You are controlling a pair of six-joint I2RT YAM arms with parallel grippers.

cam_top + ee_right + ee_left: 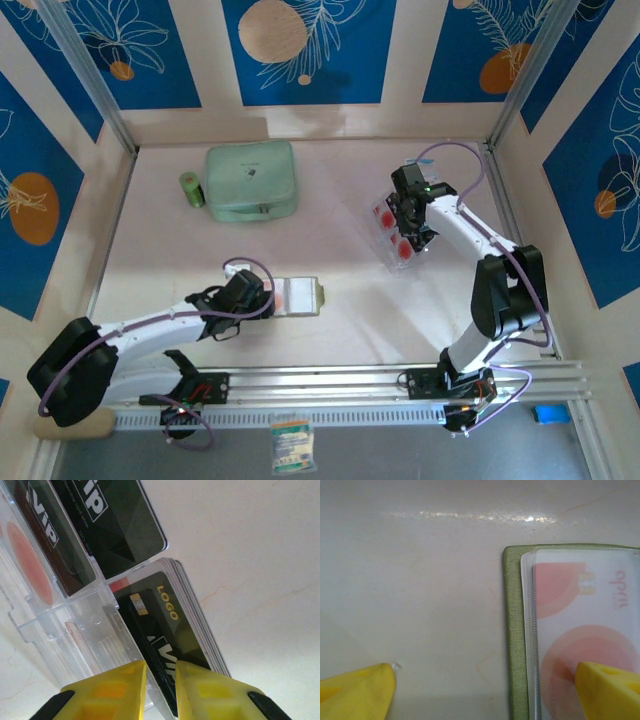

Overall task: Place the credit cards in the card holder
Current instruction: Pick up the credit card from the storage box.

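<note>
As left jaws gape over card holder, right jaws narrow at credit cards, grip unclear

The fingers of my right gripper hide the near end of the credit cards stacked beside the clear tray. I can't tell whether they pinch one.

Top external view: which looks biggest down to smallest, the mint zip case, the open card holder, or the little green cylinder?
Largest: mint zip case.
Middle: card holder, clearly smaller.
Smallest: green cylinder, beside the case.
</note>
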